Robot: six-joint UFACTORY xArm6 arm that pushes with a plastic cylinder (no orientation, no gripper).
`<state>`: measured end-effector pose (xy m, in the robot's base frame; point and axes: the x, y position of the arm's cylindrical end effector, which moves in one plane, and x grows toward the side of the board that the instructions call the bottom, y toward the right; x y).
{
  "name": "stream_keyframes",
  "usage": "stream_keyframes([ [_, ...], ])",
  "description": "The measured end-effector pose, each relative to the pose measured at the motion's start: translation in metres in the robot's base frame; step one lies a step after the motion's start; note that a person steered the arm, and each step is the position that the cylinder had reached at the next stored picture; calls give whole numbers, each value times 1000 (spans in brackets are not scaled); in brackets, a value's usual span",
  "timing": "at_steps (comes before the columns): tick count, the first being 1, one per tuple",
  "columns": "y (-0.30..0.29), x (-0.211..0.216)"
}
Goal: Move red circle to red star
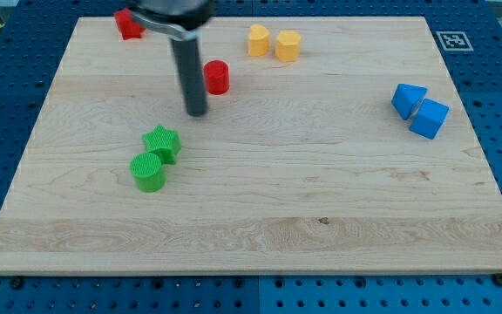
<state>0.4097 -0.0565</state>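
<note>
Our rod covers a sliver of the red circle in the upper centre; we carry no claw. Our tip rests just lower left of it, above the green star. The red star sits upper left, partly cut off.

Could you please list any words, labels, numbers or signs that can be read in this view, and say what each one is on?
No readable words, numbers or brand names appear anywhere.
The only sign is a black-and-white square fiducial marker on the blue surface just right of the wooden board's top right corner; it carries a pattern, not text.
The blocks bear no markings, and my tip carries no label.
</note>
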Motion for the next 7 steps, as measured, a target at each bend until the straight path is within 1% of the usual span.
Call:
stream_keyframes([
  [1,61,-11],
  [3,54,-31],
  [4,33,-53],
  [6,-27,-81],
  [7,-57,-81],
])
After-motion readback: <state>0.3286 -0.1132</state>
